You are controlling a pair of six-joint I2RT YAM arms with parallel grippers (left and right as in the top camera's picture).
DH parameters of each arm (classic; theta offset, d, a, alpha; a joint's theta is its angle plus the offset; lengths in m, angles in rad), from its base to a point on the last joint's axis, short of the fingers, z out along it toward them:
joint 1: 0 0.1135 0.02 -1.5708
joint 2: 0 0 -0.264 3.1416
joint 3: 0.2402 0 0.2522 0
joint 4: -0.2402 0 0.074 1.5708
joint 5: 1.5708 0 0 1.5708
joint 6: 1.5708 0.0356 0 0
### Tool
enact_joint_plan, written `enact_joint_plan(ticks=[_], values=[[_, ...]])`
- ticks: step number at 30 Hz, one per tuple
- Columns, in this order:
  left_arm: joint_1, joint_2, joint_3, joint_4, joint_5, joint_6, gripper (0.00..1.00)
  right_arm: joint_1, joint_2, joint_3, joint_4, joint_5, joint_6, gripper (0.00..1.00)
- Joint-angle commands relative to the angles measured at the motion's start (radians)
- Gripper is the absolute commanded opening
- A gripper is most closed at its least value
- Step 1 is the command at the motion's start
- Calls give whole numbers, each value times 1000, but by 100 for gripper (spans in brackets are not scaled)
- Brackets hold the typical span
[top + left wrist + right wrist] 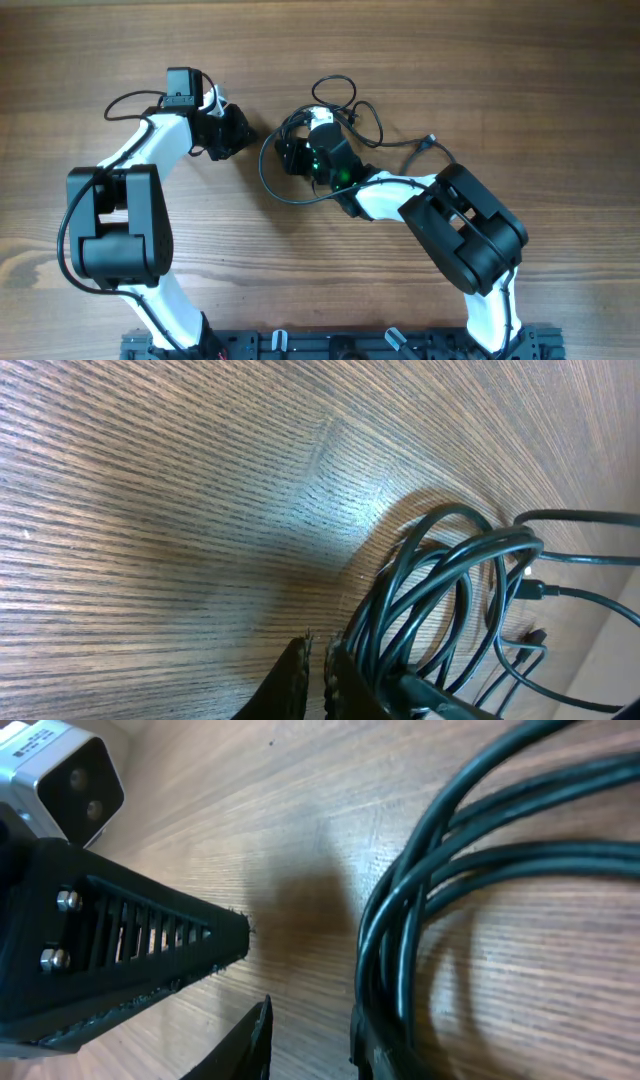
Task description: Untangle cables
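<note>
Cables (390, 620) coiled at mid-counter (450, 60). Right fingers (262, 1040) stand parted and empty, with the cords lying against one. Left fingers (300, 678), at 9 o'clock from the coil, are pressed together and empty.

The cables (335, 105) lie on the table (520, 60). The left gripper (240, 130) stands to their left, a little apart. The right gripper (292, 155) sits among their front-left loops.
</note>
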Motion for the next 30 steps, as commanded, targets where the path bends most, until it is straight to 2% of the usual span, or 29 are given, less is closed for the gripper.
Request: enact_joint_plan(ticks=[1,10,12,14,17,18,20,22,30], values=[[-1,-22,14,4,-10,2,9,-2,36,5,-1,70,-53,29],[-1,-22,14,4,-10,2,9,-2,37,5,-19,89,-134,29],[-1,-22,14,4,-10,2,9,-2,37,5,-25,88,-133,34],[-1,-22,14,4,-10,2,9,-2,37,5,-24,79,-113,43],[-1,-22,14,4,-10,2,10,-2,37,5,-8,30,-89,49],[-1,-22,14,4,-10,2,10,-2,37,5,5,10,-90,49],[-1,-22,14,4,-10,2,10,-2,37,5,35,-2,-100,39],[-1,-22,14,4,-10,2,10,-3,35,5,39,14,-100,34],[-1,-22,14,6,-10,2,11,-3,35,5,-14,89,-164,35]])
